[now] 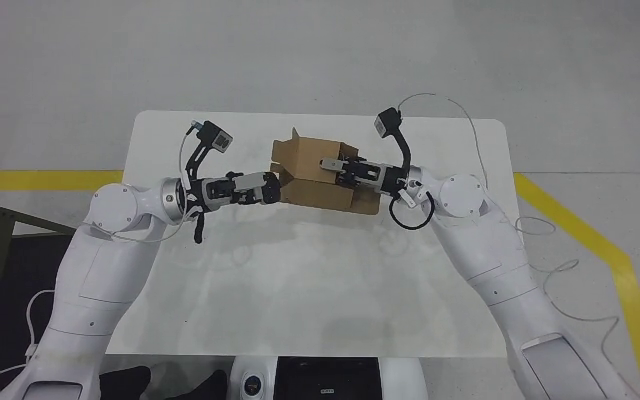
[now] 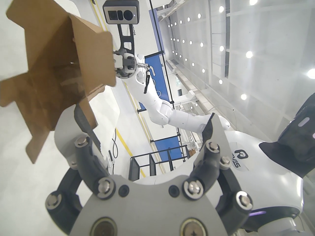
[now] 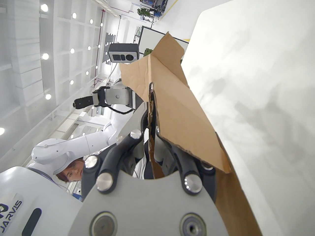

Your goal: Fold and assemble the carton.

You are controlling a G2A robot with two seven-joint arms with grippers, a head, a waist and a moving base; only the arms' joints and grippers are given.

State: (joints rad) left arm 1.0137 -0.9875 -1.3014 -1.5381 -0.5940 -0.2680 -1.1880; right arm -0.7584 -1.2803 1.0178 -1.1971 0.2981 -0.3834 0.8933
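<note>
The brown box (image 1: 318, 175) is near the far edge of the table (image 1: 300, 290), about halfway along it. Its flaps stick out open. The right gripper (image 3: 152, 109) pinches one wall of the box tight between its fingers. The left gripper (image 2: 145, 114) is at the box's other side, with its fingers spread wide and holding nothing.

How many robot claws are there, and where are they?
2. The left gripper is open at the left end of the carton, above the white table. The right gripper is clamped shut on a cardboard wall at the carton's other side.
</note>
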